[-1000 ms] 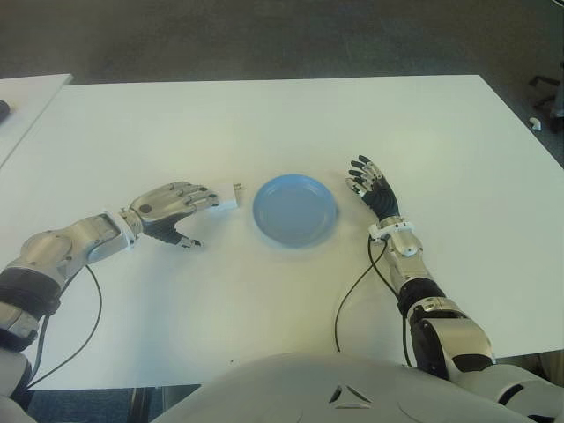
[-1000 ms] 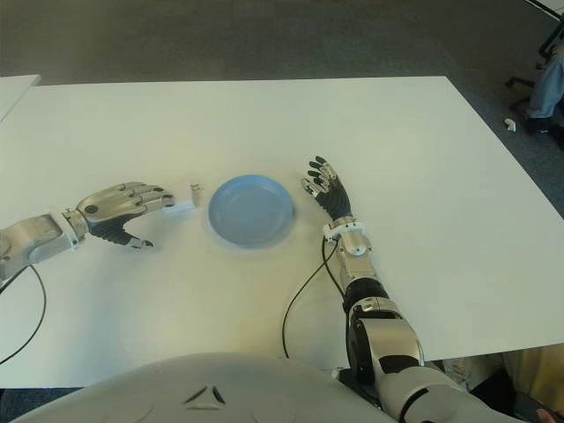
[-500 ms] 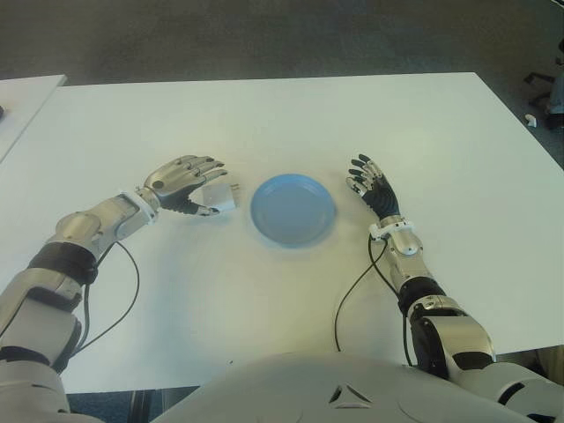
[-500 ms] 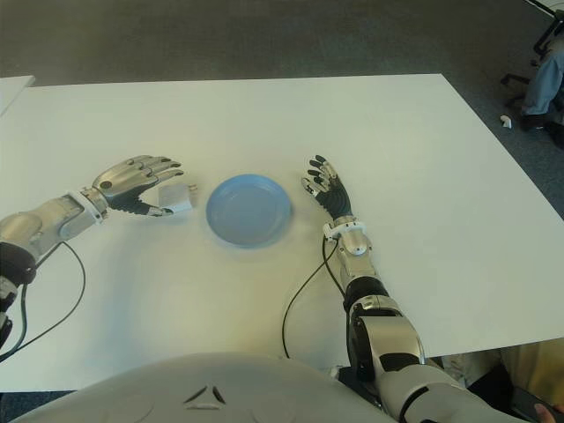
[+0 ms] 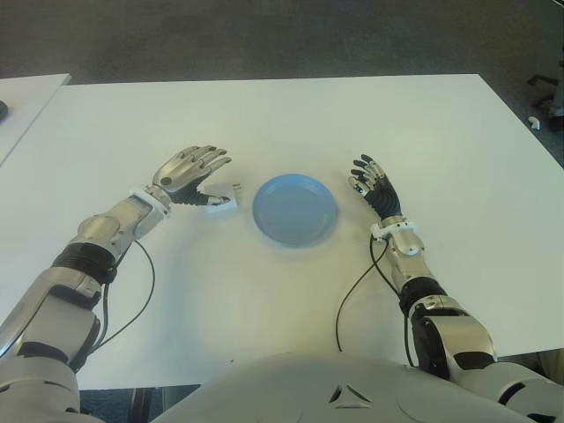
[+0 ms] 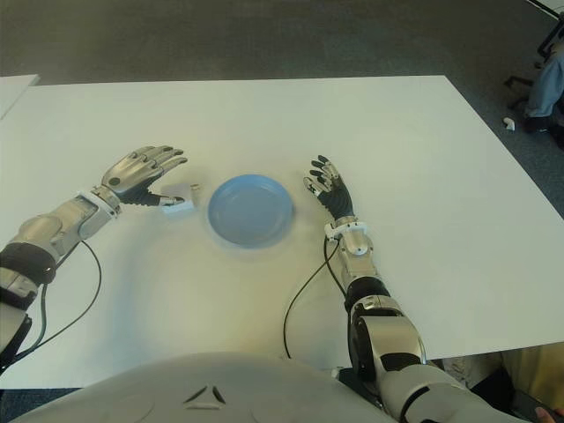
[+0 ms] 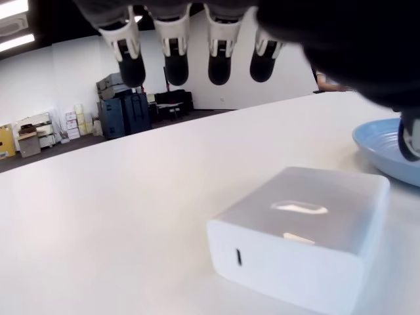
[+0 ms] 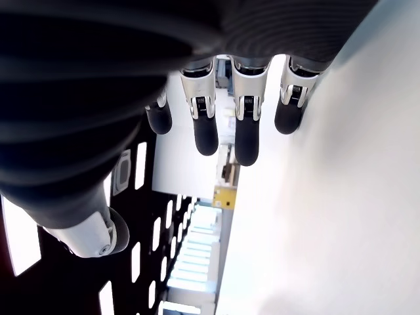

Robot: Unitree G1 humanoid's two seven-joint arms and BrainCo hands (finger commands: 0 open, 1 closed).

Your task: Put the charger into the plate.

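Observation:
The charger [image 5: 222, 203], a small white block with its prongs toward the plate, lies flat on the white table [image 5: 291, 123] just left of the blue plate [image 5: 294, 210]. In the left wrist view the charger [image 7: 302, 236] fills the foreground, with the plate's rim [image 7: 387, 147] right behind it. My left hand [image 5: 204, 179] hovers over the charger's left side, open; its fingers [image 7: 174, 59] stretch out above the block, and the thumb tip is close to it. My right hand [image 5: 372, 183] shows just right of the plate, fingers spread, holding nothing.
Thin black cables trail from both forearms across the near table: one [image 5: 351, 295] on the right, one [image 5: 132, 295] on the left. A second table's corner [image 5: 26, 97] shows at the far left. Dark floor lies beyond the far edge.
My left hand's fingers have lifted off the charger, still spread, and the forearm has swung inward. The charger stays on the table beside the plate. The right hand has not moved.

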